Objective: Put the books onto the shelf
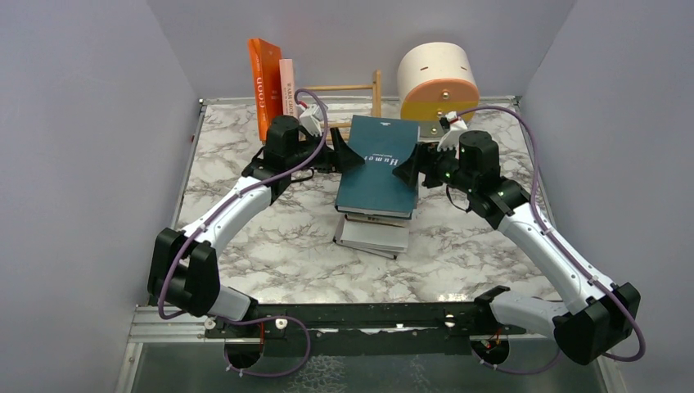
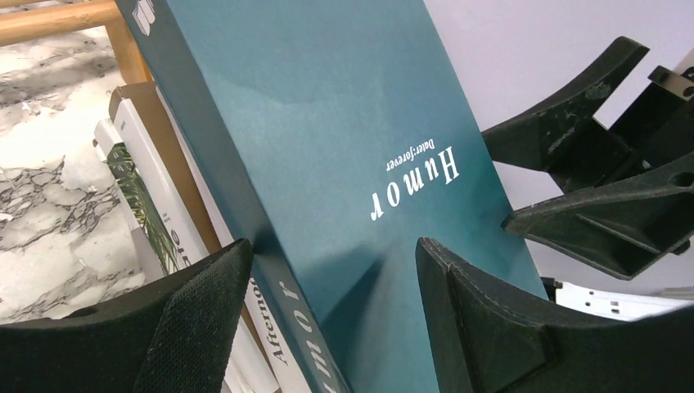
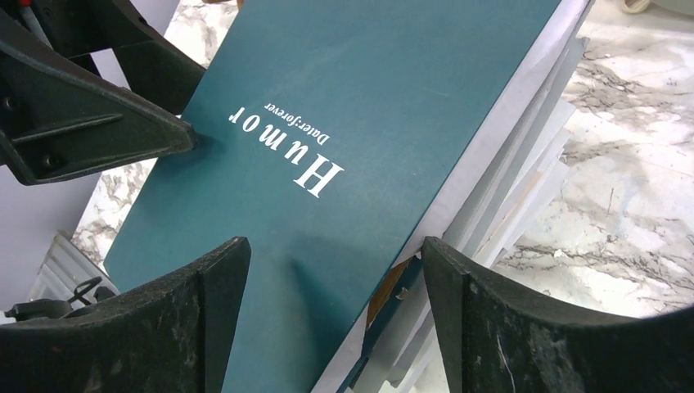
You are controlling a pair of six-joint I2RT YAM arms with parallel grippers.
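A dark teal book [image 1: 378, 176] titled "Humor" lies on top of a stack of white books [image 1: 372, 233] mid-table. My left gripper [image 1: 348, 151] is open at its left edge. In the left wrist view the gripper [image 2: 327, 250] straddles the book's [image 2: 327, 123] spine, one finger beside the spine, the other over the cover. My right gripper [image 1: 409, 168] is open at the right edge. In the right wrist view that gripper [image 3: 327, 246] straddles the page edge of the book [image 3: 352, 98]. An orange book [image 1: 263, 86] and a pink book [image 1: 286, 86] stand on the wooden shelf [image 1: 352, 88].
A round cream, yellow and orange drawer unit [image 1: 438, 82] stands at the back right beside the shelf. A palm-leaf book [image 2: 135, 188] sits in the stack under the teal one. Grey walls close in the marble table [image 1: 270, 246] on three sides.
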